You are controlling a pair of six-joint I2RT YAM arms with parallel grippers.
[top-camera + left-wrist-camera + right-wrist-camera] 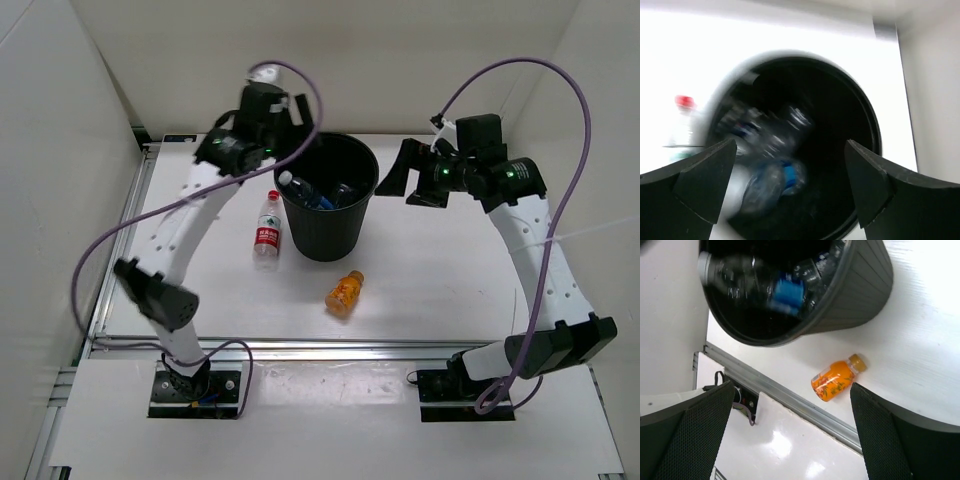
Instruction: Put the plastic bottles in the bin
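The black bin [327,232] stands mid-table with several clear bottles inside, one blue-labelled [305,190]. It also shows in the left wrist view [870,130], blurred, and in the right wrist view [860,285]. The red-labelled bottle [267,229] lies left of the bin, its red cap showing in the left wrist view [684,102]. The orange bottle [345,291] lies in front of the bin and shows in the right wrist view [836,378]. My left gripper [297,112] is open and empty above the bin's far left rim. My right gripper [398,181] is open and empty, right of the bin.
White walls enclose the table at back and sides. A metal rail [330,345] runs along the near edge, with the arm bases in front of it. Purple cables loop above both arms.
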